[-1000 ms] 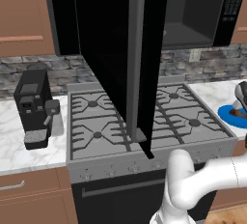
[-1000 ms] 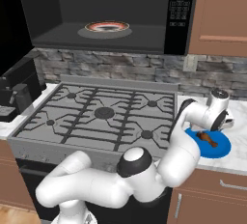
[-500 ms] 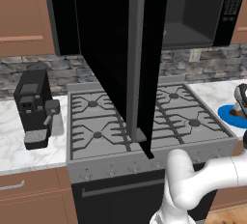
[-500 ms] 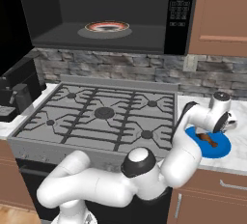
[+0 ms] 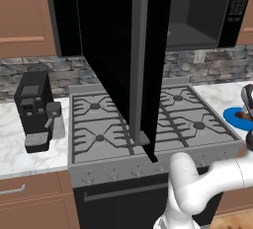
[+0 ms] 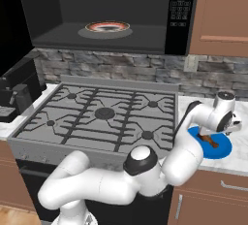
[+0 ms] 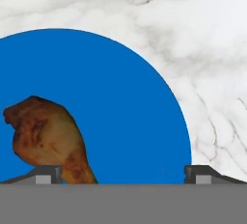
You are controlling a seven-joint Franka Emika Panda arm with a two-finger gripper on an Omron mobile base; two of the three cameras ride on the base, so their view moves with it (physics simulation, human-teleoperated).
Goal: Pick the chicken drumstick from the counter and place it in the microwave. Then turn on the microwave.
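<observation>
Dark finger tips of the hand stand wide apart at the bottom of the hand view, open with nothing between them. Just inside the one tip lies the chicken drumstick, its thin end running down out of sight beside that tip, so whether they touch cannot be told. The drumstick rests on a blue plate, whose round rim is cut off at the left and bottom of this view. Beyond the rim is the white, grey-veined desk.

From the right base camera the hand hangs low over the same plate with the drumstick a small brown streak, its shape hard to read; the wrist hides the plate's near left edge. In the left base view the hand is cut by the right border, and only a part of the plate shows.

Above the grey stove the microwave stands open, a red-rimmed dish on its floor; its door swings toward the left camera and blocks much of the stove there. A black coffee machine sits on the desk to the left.

Against the frames a second earlier, the hand has sunk slightly closer to the plate; plate, drumstick and door lie as before.
</observation>
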